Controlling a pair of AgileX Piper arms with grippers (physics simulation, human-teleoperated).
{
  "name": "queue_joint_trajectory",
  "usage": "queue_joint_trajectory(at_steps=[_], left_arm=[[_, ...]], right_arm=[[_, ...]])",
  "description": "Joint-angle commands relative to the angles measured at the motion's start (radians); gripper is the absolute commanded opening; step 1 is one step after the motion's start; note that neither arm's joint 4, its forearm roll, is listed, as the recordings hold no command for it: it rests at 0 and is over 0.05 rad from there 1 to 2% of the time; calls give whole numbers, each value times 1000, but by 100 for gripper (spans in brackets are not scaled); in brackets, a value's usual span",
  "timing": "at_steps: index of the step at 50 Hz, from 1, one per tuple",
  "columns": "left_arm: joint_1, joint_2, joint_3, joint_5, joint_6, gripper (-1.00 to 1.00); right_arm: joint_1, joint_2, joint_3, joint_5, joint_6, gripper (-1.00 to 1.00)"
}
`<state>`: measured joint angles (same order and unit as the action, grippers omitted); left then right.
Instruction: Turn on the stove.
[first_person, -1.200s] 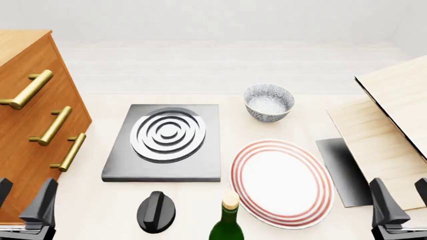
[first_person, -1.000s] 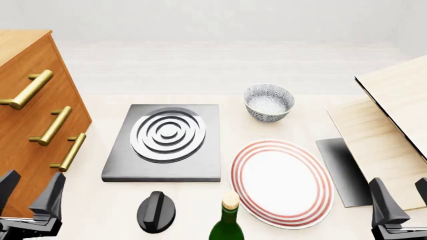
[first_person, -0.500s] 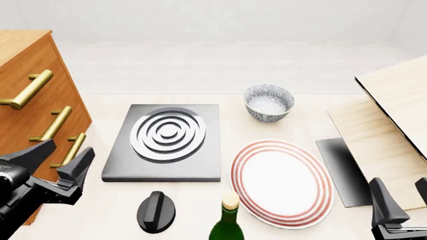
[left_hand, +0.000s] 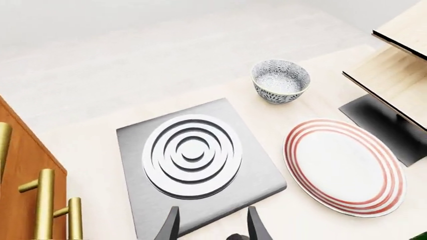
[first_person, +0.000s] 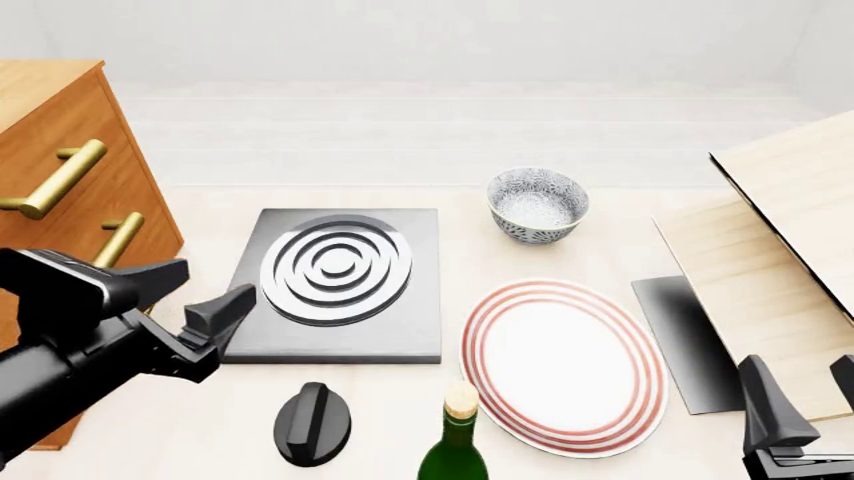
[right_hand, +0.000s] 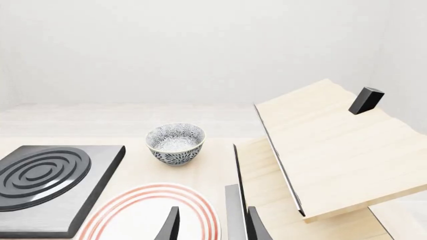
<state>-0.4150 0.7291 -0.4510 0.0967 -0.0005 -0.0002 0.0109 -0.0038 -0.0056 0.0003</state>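
The stove (first_person: 336, 270) is a dark grey slab with silver burner rings, left of the table's middle. Its black round knob (first_person: 312, 423) lies apart on the table, in front of the slab. My left gripper (first_person: 198, 292) is open and empty, hovering at the slab's front left corner, behind and left of the knob. The left wrist view shows the stove (left_hand: 193, 156) just beyond my open left gripper (left_hand: 212, 227). My right gripper (first_person: 807, 405) is open and empty at the front right corner. The right wrist view shows my open right gripper (right_hand: 210, 225), with the stove (right_hand: 47, 182) far to one side.
A wooden drawer cabinet (first_person: 54, 200) with brass handles stands at the left. A patterned bowl (first_person: 538, 203), a red-ringed white plate (first_person: 563, 360) and a green bottle (first_person: 457, 445) sit right of the stove. A wooden rack (first_person: 787, 250) and a black mat (first_person: 694, 340) are at the right.
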Motion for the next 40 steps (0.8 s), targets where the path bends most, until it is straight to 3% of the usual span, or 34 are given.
queue_joint_trajectory(at_steps=[1,7,13,23,40], left_arm=[[-94,91,-71,35,-30,100],[-134,133,-92,23,-61,100],[-129,165,-120,19,-43,100],[-160,231,-101,-27,-105,100],[-144,270,-62,-70,-119,100]], right_arm=[[0,7,1,-9,0,100],[0,4,0,-4,0,100],[0,4,0,-4,0,100],[0,4,0,-4,0,100],[0,4,0,-4,0,100]])
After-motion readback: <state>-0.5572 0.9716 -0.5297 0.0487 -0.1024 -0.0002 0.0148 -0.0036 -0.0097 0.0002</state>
